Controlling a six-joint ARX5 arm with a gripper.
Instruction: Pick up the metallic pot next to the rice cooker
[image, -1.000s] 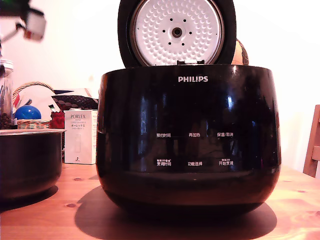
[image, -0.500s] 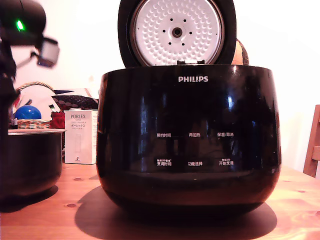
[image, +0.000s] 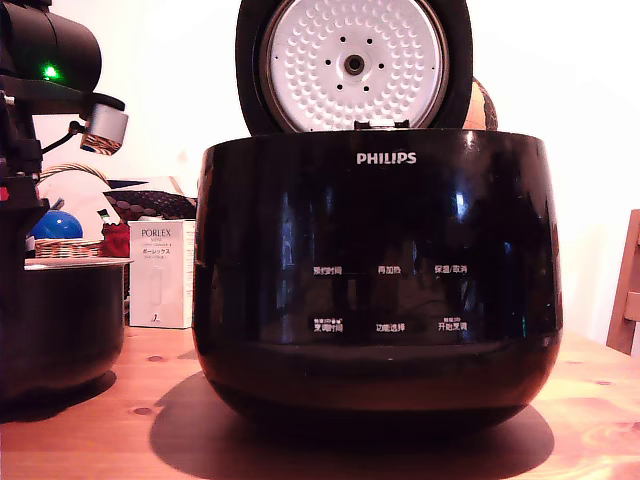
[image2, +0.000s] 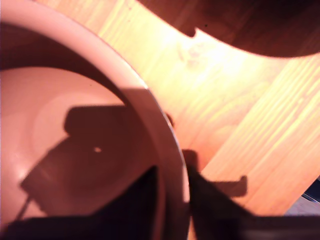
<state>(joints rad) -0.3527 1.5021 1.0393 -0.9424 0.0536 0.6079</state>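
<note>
One metallic pot (image: 58, 325) beside one rice cooker (image: 375, 280), its rim between the spread tool (image2: 172, 200) fingers.

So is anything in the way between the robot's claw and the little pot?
Nothing visible. In the wrist view the gripper already straddles the metallic pot's rim, one finger inside and one outside. The rice cooker sits off to the exterior view's right.

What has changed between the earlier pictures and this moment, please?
The arm came down at the exterior view's left, over the metallic pot. The wrist view now shows the pincer straddling the pot's rim, one finger inside, one outside; a firm grip cannot be told. The pot, rice cooker and white box stayed put.
</note>
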